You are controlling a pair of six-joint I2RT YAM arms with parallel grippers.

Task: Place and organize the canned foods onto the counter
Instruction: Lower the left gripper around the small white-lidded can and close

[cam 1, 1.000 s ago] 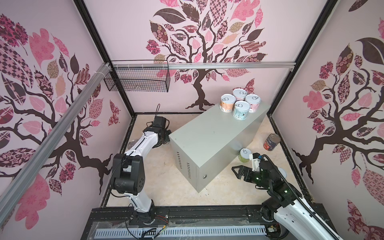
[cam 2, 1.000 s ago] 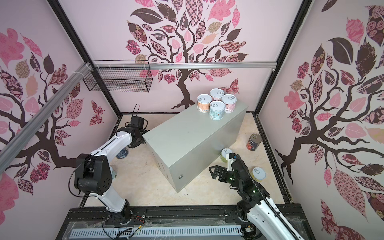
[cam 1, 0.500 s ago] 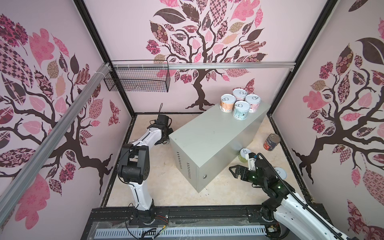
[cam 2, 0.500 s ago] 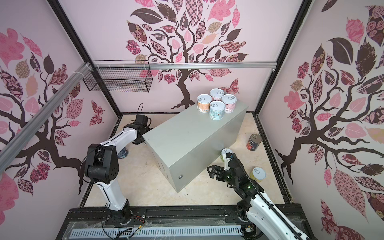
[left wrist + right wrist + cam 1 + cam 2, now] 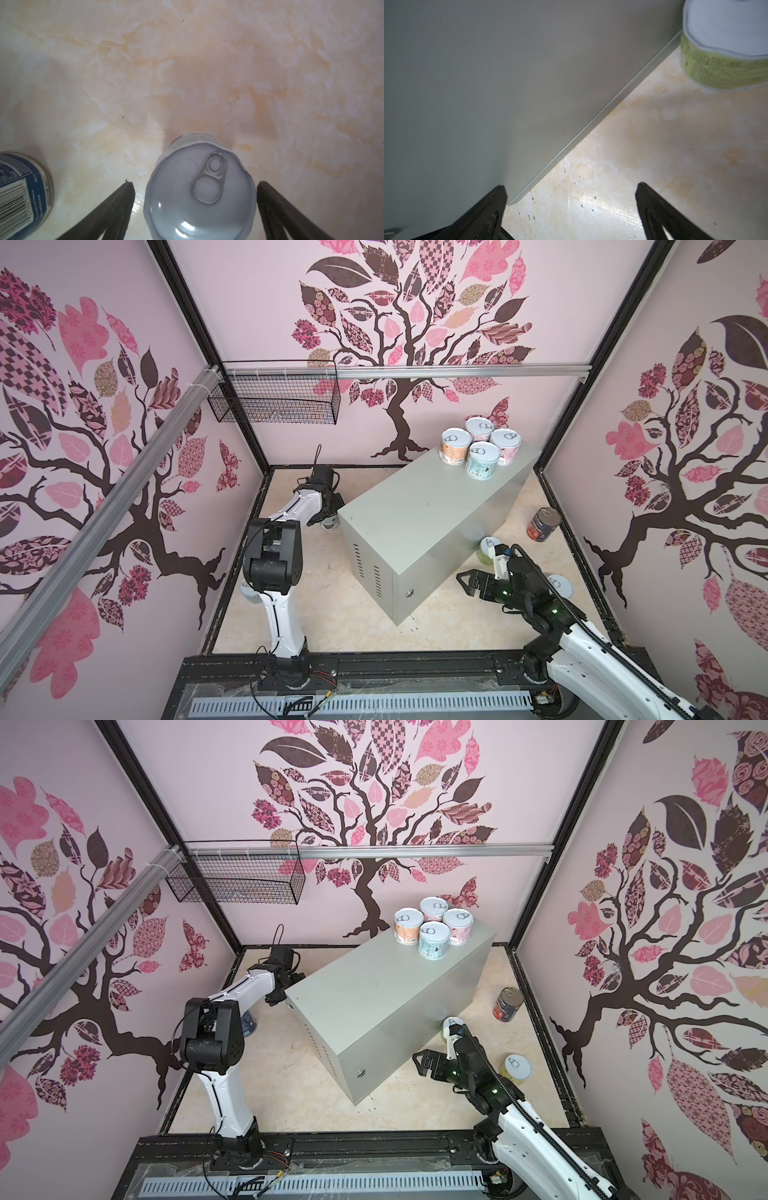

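The step in hand looked like a pickup from the floor. The left pincer (image 5: 195,184) stood wide, its black fingers (image 5: 116,207) flanking a short silver-lidded pull-tab can (image 5: 200,193) with a gap on each side, so nothing was gripped yet. A taller blue-labelled can with a barcode (image 5: 22,193) stood just outside 1 finger. By my judgement the next move called for shutting squarely on the can's wall, lifting straight, then carrying it up over the edge of the long light-grey metal counter box (image 5: 419,510), which rose just beside this pincer. 4 pastel pull-tab cans (image 5: 478,445) already stood clustered at the counter's far end, well away from both pincers. The right pincer (image 5: 571,186) also gaped wide and empty, low beside the counter's side wall. A short green-labelled can (image 5: 724,68) stood ahead of it at the counter's foot, a dark tomato can (image 5: 544,524) farther on, and a yellow-labelled can (image 5: 517,1067) behind it beside its arm. The floor was a glossy cream marbled sheet (image 5: 207,72), speckled near the right pincer. Pink tree-patterned walls (image 5: 415,323) enclosed the cell, and a black wire mesh basket (image 5: 274,400) hung from a rail.
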